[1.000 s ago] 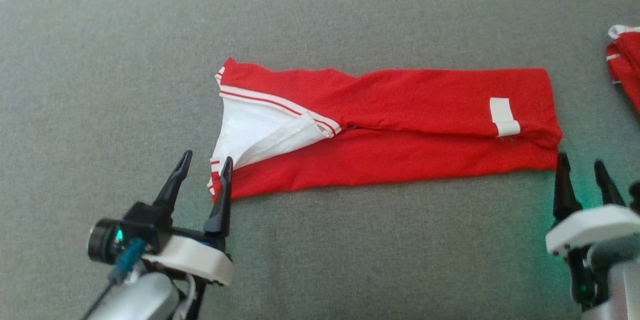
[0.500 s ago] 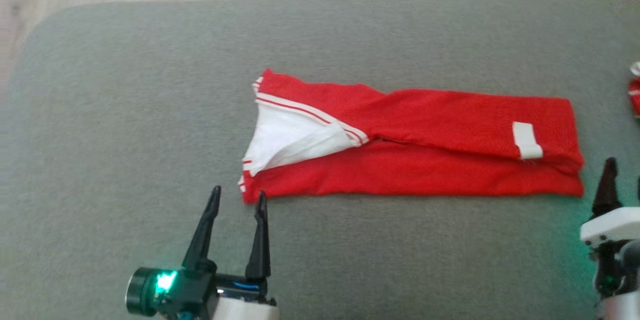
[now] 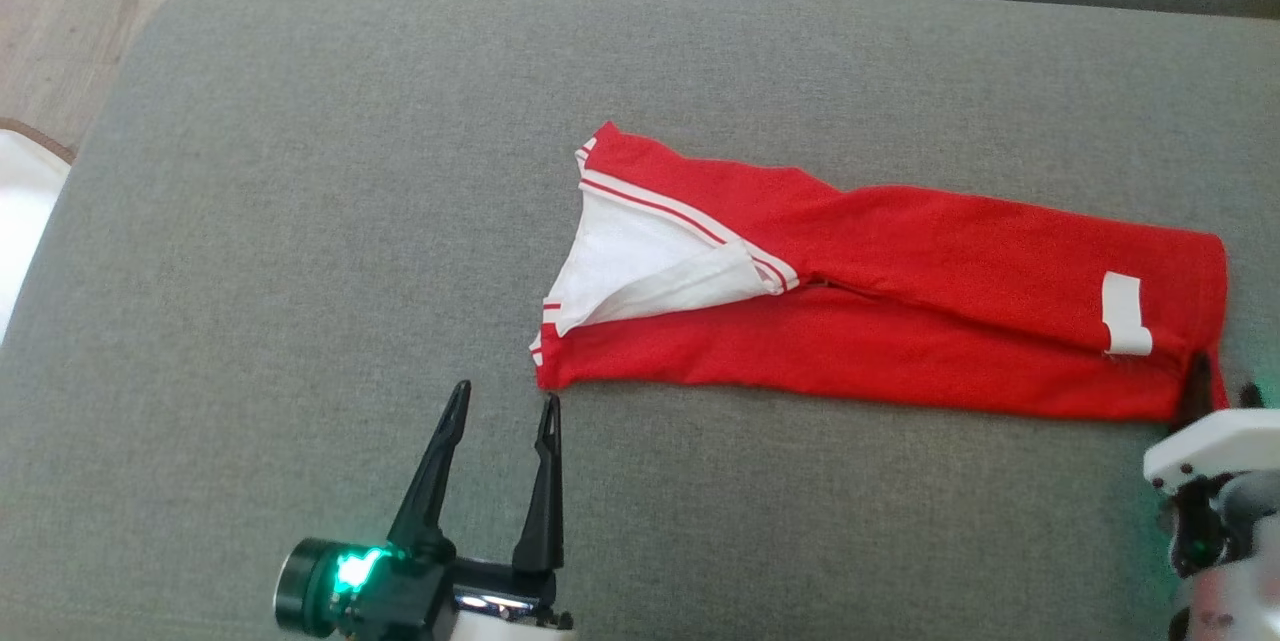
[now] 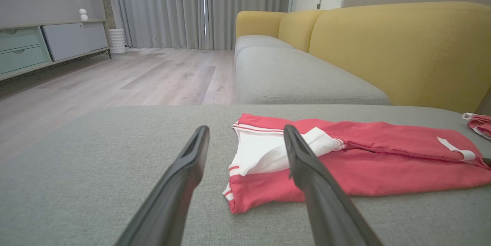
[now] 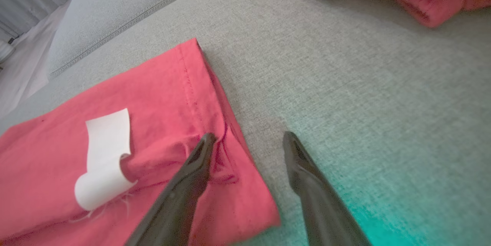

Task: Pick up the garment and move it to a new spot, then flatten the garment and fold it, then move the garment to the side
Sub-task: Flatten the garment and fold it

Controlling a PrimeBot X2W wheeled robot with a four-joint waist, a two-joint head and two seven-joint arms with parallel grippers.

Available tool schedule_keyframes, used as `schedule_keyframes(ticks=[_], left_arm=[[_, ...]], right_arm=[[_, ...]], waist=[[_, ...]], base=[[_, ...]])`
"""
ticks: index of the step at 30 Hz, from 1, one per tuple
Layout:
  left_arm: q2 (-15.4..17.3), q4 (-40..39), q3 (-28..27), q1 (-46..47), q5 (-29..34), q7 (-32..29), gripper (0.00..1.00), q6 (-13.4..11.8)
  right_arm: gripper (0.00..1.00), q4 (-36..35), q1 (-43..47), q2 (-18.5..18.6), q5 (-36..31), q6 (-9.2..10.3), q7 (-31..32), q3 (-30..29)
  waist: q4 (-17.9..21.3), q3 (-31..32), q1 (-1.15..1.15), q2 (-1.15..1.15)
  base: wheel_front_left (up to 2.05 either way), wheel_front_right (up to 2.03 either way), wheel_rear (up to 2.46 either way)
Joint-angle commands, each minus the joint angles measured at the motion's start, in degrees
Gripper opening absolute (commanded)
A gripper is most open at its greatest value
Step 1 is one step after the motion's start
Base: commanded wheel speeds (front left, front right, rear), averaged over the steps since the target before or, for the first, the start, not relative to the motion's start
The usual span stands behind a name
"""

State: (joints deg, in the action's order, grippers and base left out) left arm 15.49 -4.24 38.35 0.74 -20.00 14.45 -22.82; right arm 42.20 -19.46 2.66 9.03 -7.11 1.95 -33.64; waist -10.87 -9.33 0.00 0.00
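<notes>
Lying in a long strip across the grey cushion (image 3: 300,171), the red garment (image 3: 900,321) has a claw at each near corner. The left gripper (image 3: 505,396) stands spread, just short of the cloth. The right gripper (image 5: 249,136) is spread too, one finger seemingly touching the hem. The risk: a pinch catches only the top layer and drags the fold open.

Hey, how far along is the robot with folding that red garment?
Done: the red garment lies flat on the grey cushion, folded lengthwise into a strip. In hand: the open left claw and open right claw sit at its two ends, the right straddling the hem corner. Left: a grasp, probably a crosswise fold, then moving it aside.
</notes>
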Motion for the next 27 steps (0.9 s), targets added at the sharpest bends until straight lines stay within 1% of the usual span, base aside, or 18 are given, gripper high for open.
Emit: schedule_keyframes(ticks=[1, 5, 9, 14, 18, 20, 22, 27], left_arm=[[-0.4, -1.3, -2.7, 0.8, 1.0, 0.5, 1.0, 0.5], [-0.9, -0.8, -3.4, 0.5, 1.5, 0.5, 1.0, 1.4], [-1.3, -0.4, -4.3, 0.1, 2.1, 0.5, 1.0, 2.2], [-1.9, 0.0, -5.2, -0.1, 2.7, 0.5, 1.0, 3.1], [-2.3, 0.4, -5.8, -0.2, 3.1, 0.5, 1.0, 3.9], [-2.5, 0.6, -6.0, -0.3, 3.2, 0.5, 1.0, 4.3], [-2.6, 0.9, -6.2, -0.3, 3.4, 0.5, 1.0, 4.6], [-3.2, 1.7, -6.1, 0.1, 3.8, 0.5, 1.0, 5.7]], right_arm=[[0.0, 1.4, -1.6, 0.2, 0.8, -0.37, 0.0, 1.8], [0.0, 2.8, -2.4, 0.2, 1.3, -0.37, -1.4, 2.7], [0.0, 1.3, -2.6, 0.2, -0.6, -0.37, -3.3, 2.0], [0.0, -4.7, -2.0, 1.4, -3.3, -0.37, -2.5, -0.9], [0.0, -11.8, -1.9, 2.0, -2.5, -0.37, 0.2, -1.3], [0.0, -15.7, -2.1, 1.7, -0.6, -0.37, 1.3, -0.1], [0.0, -19.8, -2.0, 1.3, 1.2, -0.37, 2.1, 2.4], [0.0, -29.2, -2.3, 0.3, 4.6, -0.37, 5.0, 11.5]], waist=[[0.3, 0.0, 0.0, 0.0], [1.0, 0.1, 0.0, 0.0], [2.5, 0.5, 0.0, 0.0], [4.4, 0.7, 0.0, 0.0], [5.5, 1.0, 0.0, 0.0], [5.9, 1.2, 0.0, 0.0], [6.0, 1.4, 0.0, 0.0], [5.2, 1.5, 0.0, 0.0]], base=[[0.0, 0.0, 0.0], [0.0, 0.0, 0.0], [0.0, 0.0, 0.0], [0.0, 0.0, 0.0], [0.0, 0.0, 0.0], [0.0, 0.0, 0.0], [0.0, 0.0, 0.0], [0.0, 0.0, 0.0]])
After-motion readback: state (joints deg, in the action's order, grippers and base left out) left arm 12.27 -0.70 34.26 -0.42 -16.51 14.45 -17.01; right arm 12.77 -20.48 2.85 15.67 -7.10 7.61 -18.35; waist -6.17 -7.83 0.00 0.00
